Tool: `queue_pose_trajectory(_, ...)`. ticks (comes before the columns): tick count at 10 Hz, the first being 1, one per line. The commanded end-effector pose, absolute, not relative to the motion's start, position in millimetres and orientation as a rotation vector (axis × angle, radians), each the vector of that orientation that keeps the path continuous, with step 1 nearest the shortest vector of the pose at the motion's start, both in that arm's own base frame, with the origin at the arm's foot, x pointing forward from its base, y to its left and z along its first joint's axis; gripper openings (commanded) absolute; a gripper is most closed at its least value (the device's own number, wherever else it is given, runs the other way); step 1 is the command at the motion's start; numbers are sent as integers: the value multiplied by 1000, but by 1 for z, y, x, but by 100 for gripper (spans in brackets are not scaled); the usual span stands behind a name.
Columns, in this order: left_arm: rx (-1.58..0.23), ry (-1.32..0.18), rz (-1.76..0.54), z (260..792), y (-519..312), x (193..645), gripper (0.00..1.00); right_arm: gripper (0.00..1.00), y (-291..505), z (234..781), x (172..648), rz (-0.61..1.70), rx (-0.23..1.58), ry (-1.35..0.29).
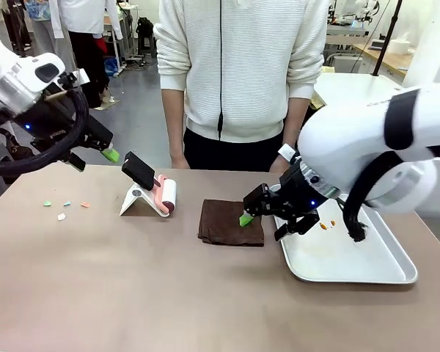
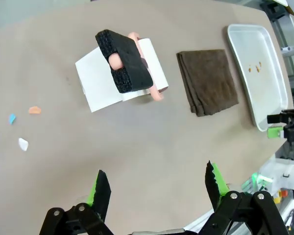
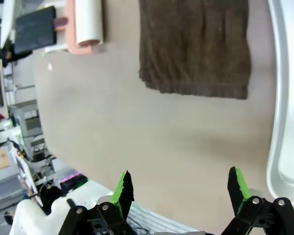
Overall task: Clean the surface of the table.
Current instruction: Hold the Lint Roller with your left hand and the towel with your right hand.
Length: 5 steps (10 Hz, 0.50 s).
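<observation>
So, brown cloth (image 1: 226,222) on the table (image 1: 205,301) sits just robot-left of your R gripper (image 1: 268,221), spread & empty; L gripper (image 1: 94,157), also spread, hangs well apart.

Four scraps (image 1: 67,204); one lint roller (image 1: 166,196); one brown cloth (image 1: 227,222); one tray (image 1: 352,258); one table (image 1: 169,293)

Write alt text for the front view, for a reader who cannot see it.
A person stands at the far side of a brown table. The robot's open right gripper hangs by a folded brown cloth and a white tray; the open left gripper hangs at the far left, near small coloured scraps and a lint roller.
</observation>
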<state>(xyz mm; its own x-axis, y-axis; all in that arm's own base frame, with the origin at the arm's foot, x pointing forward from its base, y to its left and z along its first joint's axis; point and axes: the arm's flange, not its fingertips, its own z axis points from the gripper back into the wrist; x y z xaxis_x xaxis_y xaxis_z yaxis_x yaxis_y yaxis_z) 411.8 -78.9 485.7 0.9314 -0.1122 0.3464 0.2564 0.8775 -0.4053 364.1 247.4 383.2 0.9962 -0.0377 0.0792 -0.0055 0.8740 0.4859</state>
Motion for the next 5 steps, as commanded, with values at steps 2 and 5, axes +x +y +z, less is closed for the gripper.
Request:
queue_pose_trajectory(2, -457, -323, -152, 479, -72, 414, 100, 100, 242, 399, 376, -56, 517, -110)
queue_pose_trajectory(5, -465, -315, -183, 478, -75, 413, 100, 100, 245, 385, 373, -24, 504, -85)
